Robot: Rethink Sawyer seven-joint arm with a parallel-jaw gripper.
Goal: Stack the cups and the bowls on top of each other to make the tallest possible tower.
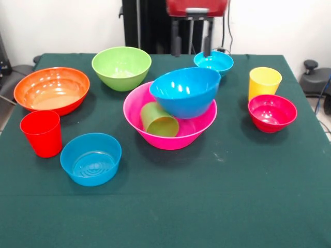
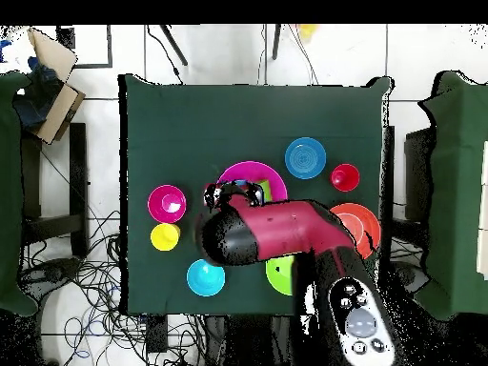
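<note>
- Hanging over the middle of the desk, my claw [image 1: 192,45] shows two dark fingers [image 1: 176,44] set apart, with nothing between them, above the big pink bowl and the large blue bowl.
- The tower [image 1: 170,116] sits near the desk's middle: the big pink bowl [image 1: 168,135] is the base, the large blue bowl [image 1: 185,91] rests tilted on its far rim, and the green cup [image 1: 159,120] lies on its side inside the pink one.
- The desk [image 1: 207,206] is covered in a dark green cloth; behind it are a pale wall and my black pedestal [image 1: 147,23].
- I count seven bowls: pink, large blue, lime green, cyan, an orange bowl [image 1: 51,90] by the left edge, a small blue bowl [image 1: 91,158] towards the near left corner, and a magenta-red bowl [image 1: 272,112] by the right edge.
- I count three cups: green, a red cup [image 1: 42,133] at the left edge, and a yellow cup [image 1: 264,81] touching the magenta-red bowl's far side.
- The overhead view shows a white tiled floor [image 2: 219,52] with loose cables [image 2: 95,276] beside the desk, and my red arm [image 2: 286,236] hides the large blue bowl and part of the lime green bowl; the front view shows those bowls whole.
</note>
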